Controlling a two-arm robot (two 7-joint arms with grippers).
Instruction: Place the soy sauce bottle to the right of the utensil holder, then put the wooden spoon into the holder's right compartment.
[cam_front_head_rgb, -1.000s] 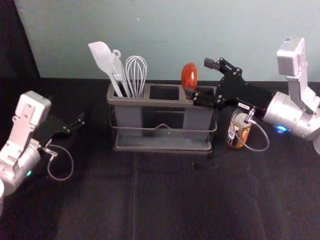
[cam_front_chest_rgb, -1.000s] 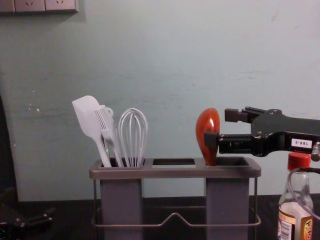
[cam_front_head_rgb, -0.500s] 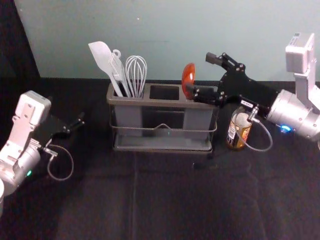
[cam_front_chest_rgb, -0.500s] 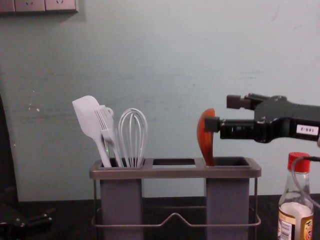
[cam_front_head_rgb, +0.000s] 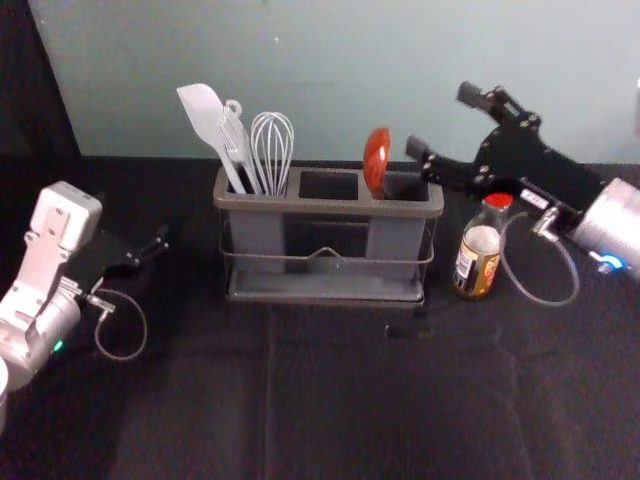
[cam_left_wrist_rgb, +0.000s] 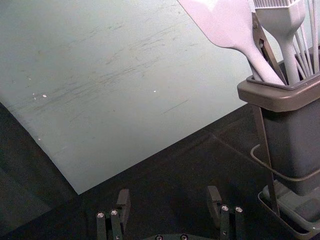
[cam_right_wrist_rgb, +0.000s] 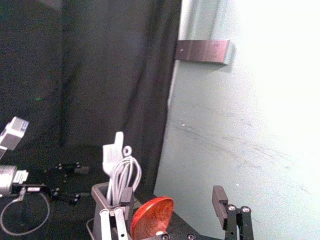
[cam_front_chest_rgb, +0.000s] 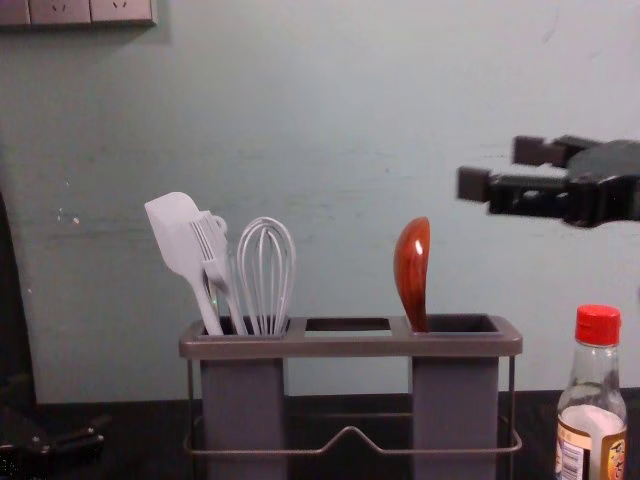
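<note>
While the right hand (cam_front_head_rgb: 442, 120) hangs open, the spoon (cam_front_head_rgb: 376, 158) stands left of it.

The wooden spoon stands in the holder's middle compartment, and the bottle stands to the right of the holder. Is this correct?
Not quite: the spoon stands in the right compartment of the holder, not the middle one, as the chest view shows. The bottle does stand to the right of the holder.

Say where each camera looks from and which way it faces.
Left wrist: facing wall and utensil holder; left gripper shows.
Right wrist: facing across the wooden spoon; right gripper, left gripper show.
Head: high, facing forward and down; both grippers show.
Chest: lower, facing forward; both grippers show.
Head and chest share the soy sauce bottle.
</note>
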